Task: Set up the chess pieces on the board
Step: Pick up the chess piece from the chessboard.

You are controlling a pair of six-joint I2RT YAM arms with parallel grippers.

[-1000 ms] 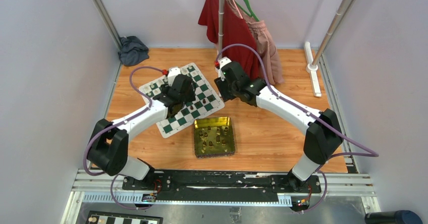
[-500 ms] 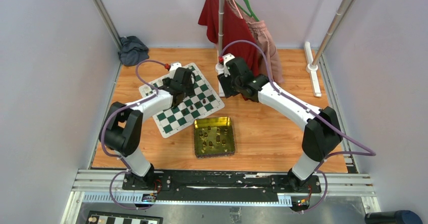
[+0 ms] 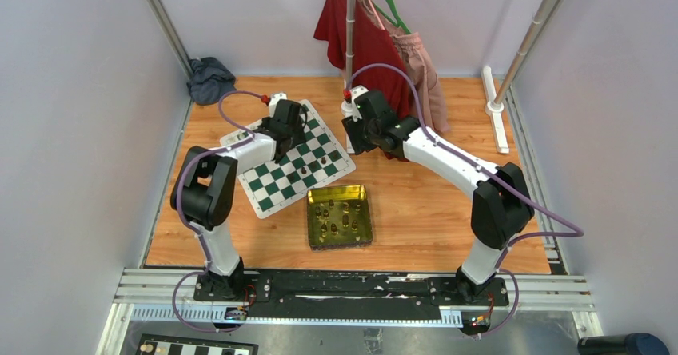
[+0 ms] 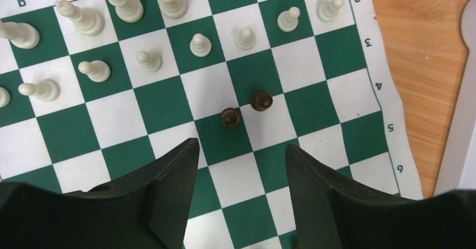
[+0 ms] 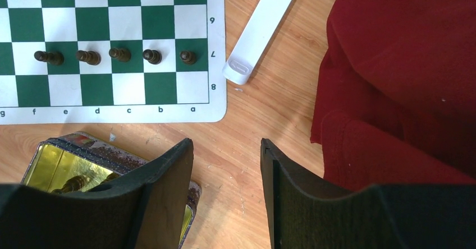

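Note:
The green and white board (image 3: 276, 181) lies left of centre; it also shows in the left wrist view (image 4: 163, 100) and the right wrist view (image 5: 160, 86). Cream-white chess pieces (image 4: 149, 59) stand on its far rows. Two dark brown pieces (image 4: 230, 118) stand mid-board, just beyond my left gripper (image 4: 241, 151), which is open, empty and above the board. Several dark pieces (image 5: 119, 54) stand in a row on rank 7. My right gripper (image 5: 227, 148) is open and empty over bare wood beside the board's corner.
A gold-green tin (image 3: 340, 216) holding several dark pieces sits in front of the board; its corner shows in the right wrist view (image 5: 62, 165). A red garment (image 5: 404, 75) hangs on a rack (image 3: 350, 35) beside my right gripper. A dark cloth (image 3: 209, 78) lies far left.
My left arm has reached further over the board toward its far side. My right gripper has stayed almost in place near the rack pole.

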